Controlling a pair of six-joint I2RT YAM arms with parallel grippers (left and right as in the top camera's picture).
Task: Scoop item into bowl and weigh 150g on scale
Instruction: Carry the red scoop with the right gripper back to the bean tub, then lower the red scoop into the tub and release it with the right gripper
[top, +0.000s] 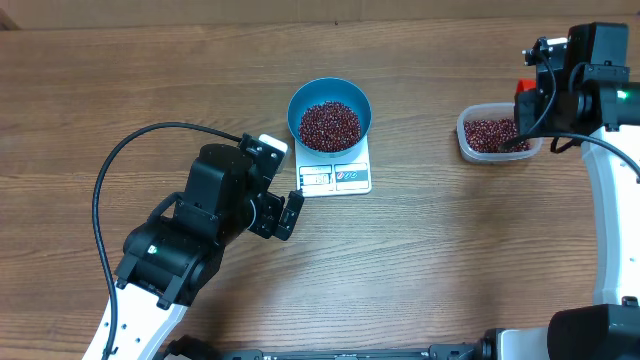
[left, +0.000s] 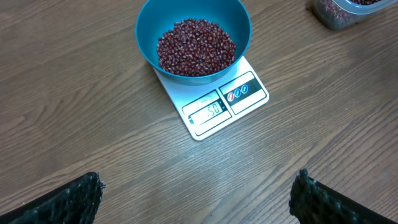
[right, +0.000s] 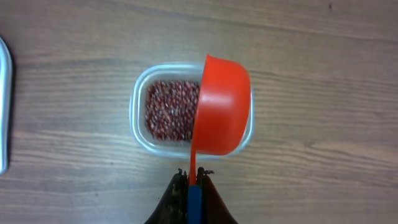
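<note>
Near the middle of the wooden bench (top: 450, 250), a white scale (top: 335, 177) carries a bright blue bowl (top: 330, 90). The bowl sits on the far part of the platform, leaving the display strip uncovered. A heap of small dark red beans (top: 329, 124) fills the bottom of the bowl. The display is lit, but its digits are too small to read with certainty. The left gripper (left: 198, 202) hovers just in front of the scale with its fingers spread wide, holding nothing. Well off to the right, the right gripper (right: 193, 186) is pressed together on the thin handle of a red scoop (right: 221, 106). The scoop hangs over the right half of a clear plastic container (right: 140, 106) that holds more beans.
</note>
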